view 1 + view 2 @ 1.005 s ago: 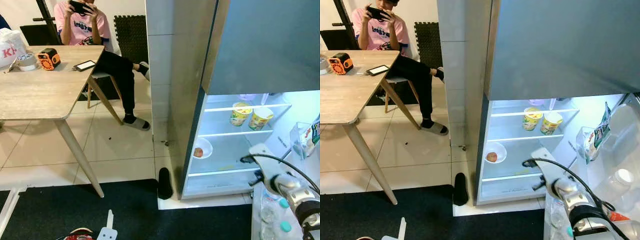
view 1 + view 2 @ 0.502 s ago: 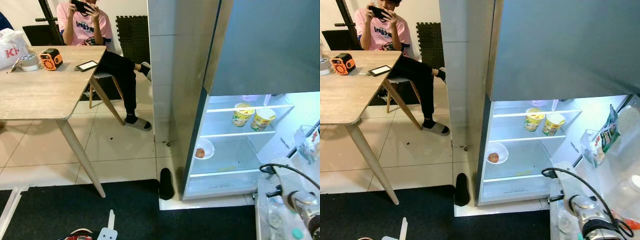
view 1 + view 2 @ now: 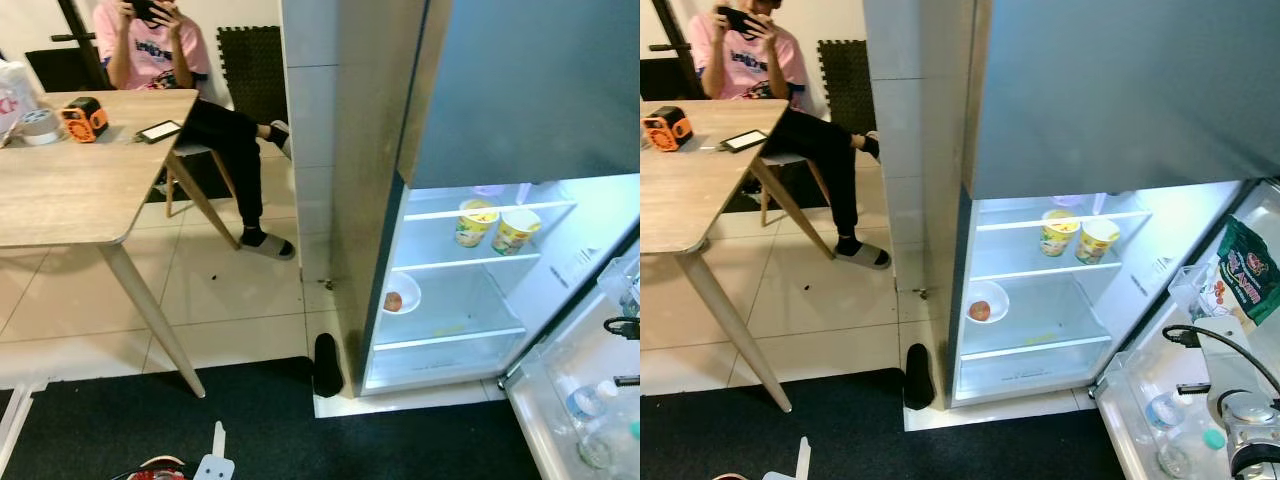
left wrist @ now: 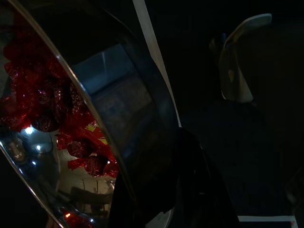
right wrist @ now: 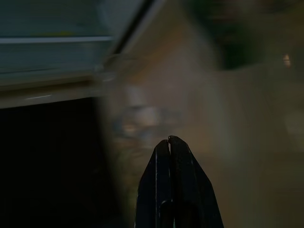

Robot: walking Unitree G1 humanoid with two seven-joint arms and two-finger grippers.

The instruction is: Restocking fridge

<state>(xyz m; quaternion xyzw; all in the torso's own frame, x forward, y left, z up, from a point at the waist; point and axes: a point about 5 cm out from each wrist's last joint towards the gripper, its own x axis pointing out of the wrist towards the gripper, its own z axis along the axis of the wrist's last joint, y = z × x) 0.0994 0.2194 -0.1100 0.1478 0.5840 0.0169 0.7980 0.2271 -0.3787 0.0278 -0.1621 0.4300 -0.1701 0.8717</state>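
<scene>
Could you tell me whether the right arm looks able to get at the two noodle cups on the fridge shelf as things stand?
Probably yes: the fridge door is open, the noodle cups sit unobstructed, and the right pincer is shut with nothing in it.

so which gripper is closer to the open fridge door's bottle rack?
Right. The right gripper, fingers together, is down by the fridge door, next to the bottle rack. The left gripper hangs low on the robot's left, holding a shiny bowl, away from the fridge.

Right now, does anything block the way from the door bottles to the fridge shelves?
Nothing visible does. The fridge door stands open, and the bottles sit in its lower rack. The lower shelf is bare, the one above holds a bowl, and two cups stand higher up.
</scene>
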